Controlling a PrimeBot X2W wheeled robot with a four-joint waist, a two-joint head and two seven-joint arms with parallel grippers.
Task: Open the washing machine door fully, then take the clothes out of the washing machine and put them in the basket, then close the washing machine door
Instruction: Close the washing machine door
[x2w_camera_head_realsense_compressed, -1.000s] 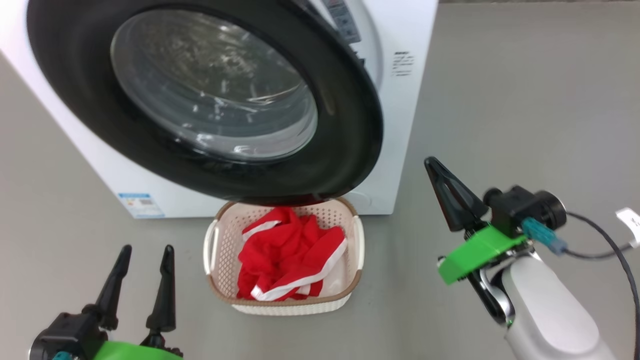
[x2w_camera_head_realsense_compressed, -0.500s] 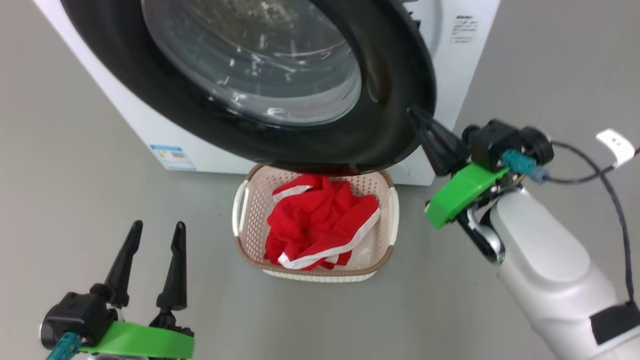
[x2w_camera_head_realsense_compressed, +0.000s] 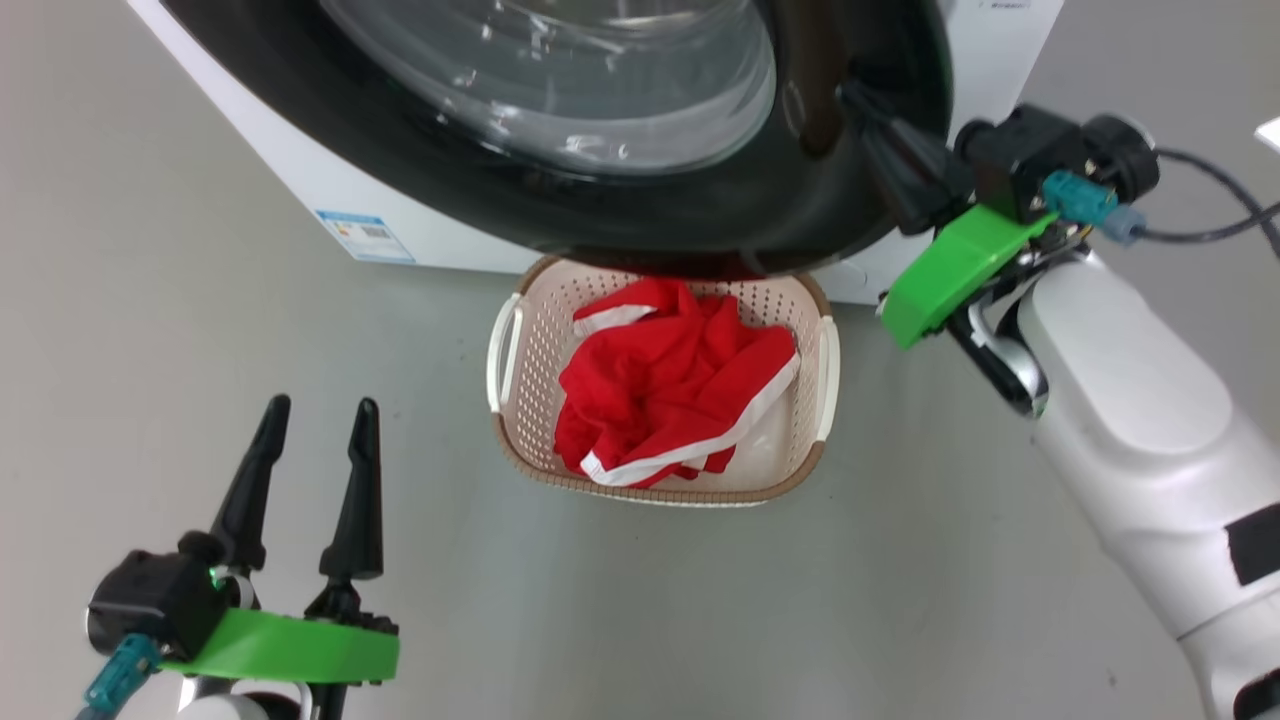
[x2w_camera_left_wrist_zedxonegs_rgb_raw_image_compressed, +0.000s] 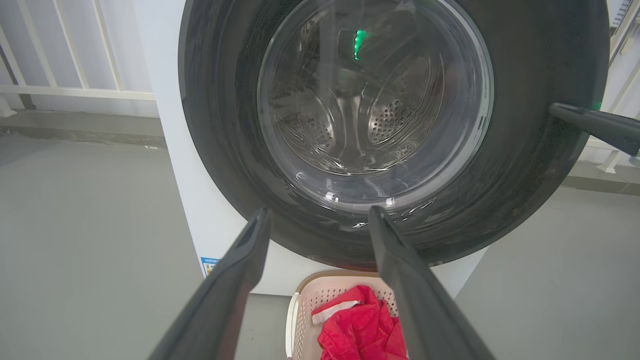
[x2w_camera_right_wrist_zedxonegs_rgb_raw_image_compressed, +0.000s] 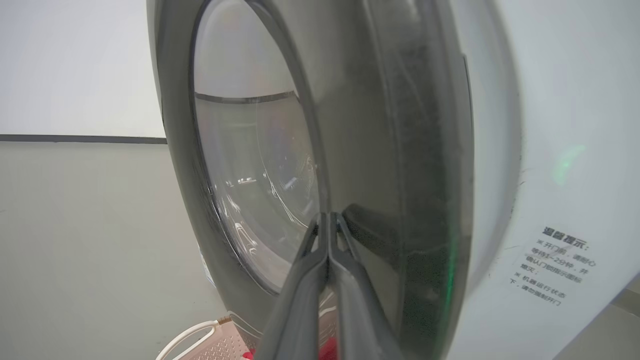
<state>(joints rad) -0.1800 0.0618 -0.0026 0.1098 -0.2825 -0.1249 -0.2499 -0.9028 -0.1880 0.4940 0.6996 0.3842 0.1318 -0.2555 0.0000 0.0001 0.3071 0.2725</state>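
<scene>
The washing machine door (x2w_camera_head_realsense_compressed: 720, 200) hangs over the far end of the basket (x2w_camera_head_realsense_compressed: 515, 400), close against the white washing machine (x2w_camera_head_realsense_compressed: 290, 180). Red clothes (x2w_camera_head_realsense_compressed: 670, 390) with white trim lie heaped in the basket. My right gripper (x2w_camera_head_realsense_compressed: 855, 100) is shut with nothing in it, its tips against the door's black rim at the right edge. In the right wrist view the shut fingers (x2w_camera_right_wrist_zedxonegs_rgb_raw_image_compressed: 327, 217) meet the glossy rim (x2w_camera_right_wrist_zedxonegs_rgb_raw_image_compressed: 390, 150). My left gripper (x2w_camera_head_realsense_compressed: 322, 408) stands open at the lower left, apart from the basket. The left wrist view looks through the door glass (x2w_camera_left_wrist_zedxonegs_rgb_raw_image_compressed: 375, 100) at the steel drum.
Grey floor (x2w_camera_head_realsense_compressed: 150, 330) surrounds the machine and basket. A blue label (x2w_camera_head_realsense_compressed: 365, 235) sits low on the machine's front. A dark cable (x2w_camera_head_realsense_compressed: 1210, 200) trails from my right wrist. White railings (x2w_camera_left_wrist_zedxonegs_rgb_raw_image_compressed: 65, 60) stand behind the machine on the left.
The head camera has shifted, sliding the scene right and higher. My right gripper has moved across and reached the door's rim, and the door has swung closer to the machine. The left gripper stays open.
</scene>
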